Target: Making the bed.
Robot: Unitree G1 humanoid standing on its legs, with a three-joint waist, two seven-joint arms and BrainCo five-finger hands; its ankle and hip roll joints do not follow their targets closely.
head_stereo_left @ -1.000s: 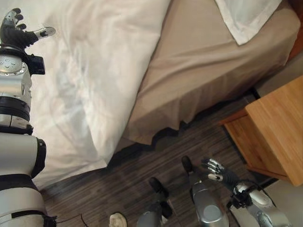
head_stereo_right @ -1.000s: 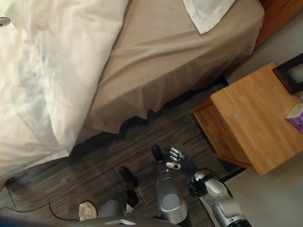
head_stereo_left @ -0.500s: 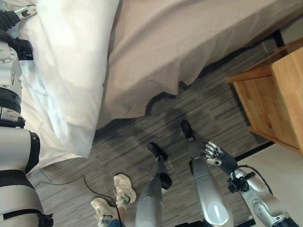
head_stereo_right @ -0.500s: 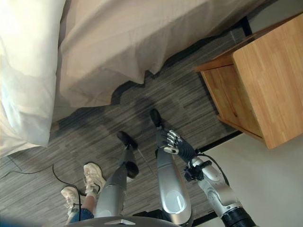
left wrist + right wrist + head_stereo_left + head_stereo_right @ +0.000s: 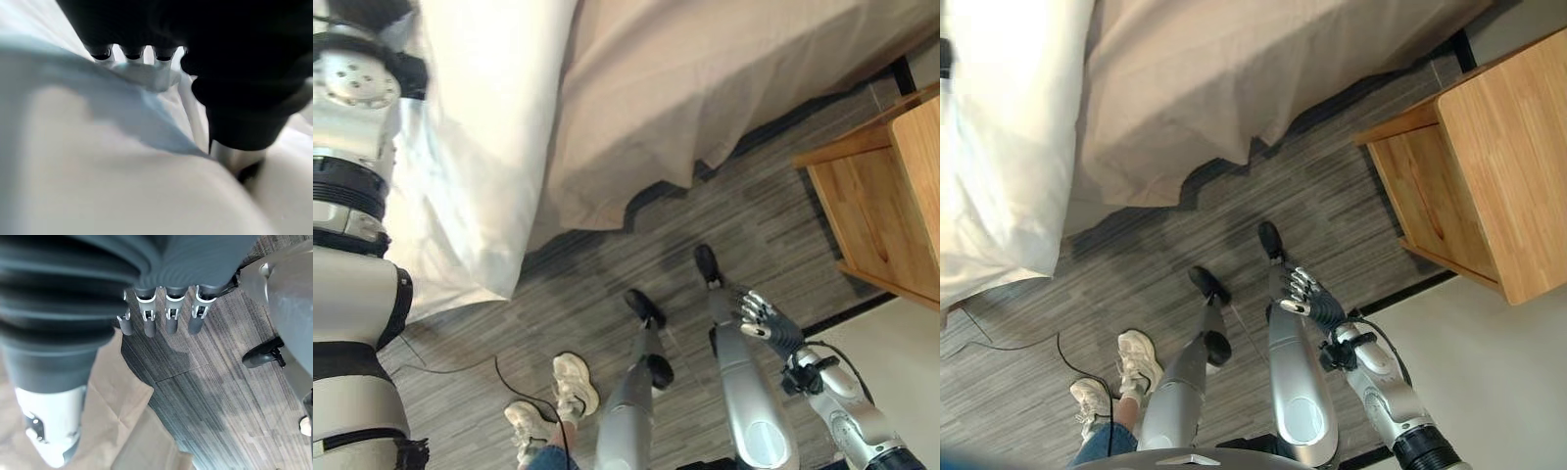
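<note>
The white duvet (image 5: 480, 147) hangs over the bed's left part and down its side, almost to the floor. Beside it the tan sheet (image 5: 705, 88) drapes over the mattress edge in uneven points. My left arm reaches up along the duvet, and in the left wrist view my left hand (image 5: 220, 58) lies close against the white cloth (image 5: 98, 171). My right hand (image 5: 766, 325) hangs low over the floor on the right, away from the bed. It is open with relaxed fingers (image 5: 166, 308) and holds nothing.
A wooden nightstand (image 5: 1508, 166) stands on the right, close to the bed's side. A person's white shoes (image 5: 553, 392) stand on the grey striped floor (image 5: 754, 215) at the lower left. A dark gap runs under the bed's edge.
The camera has tipped down and shifted since a second ago, so the pillow and the bed's top have left the view. My right hand stays low by my side.
</note>
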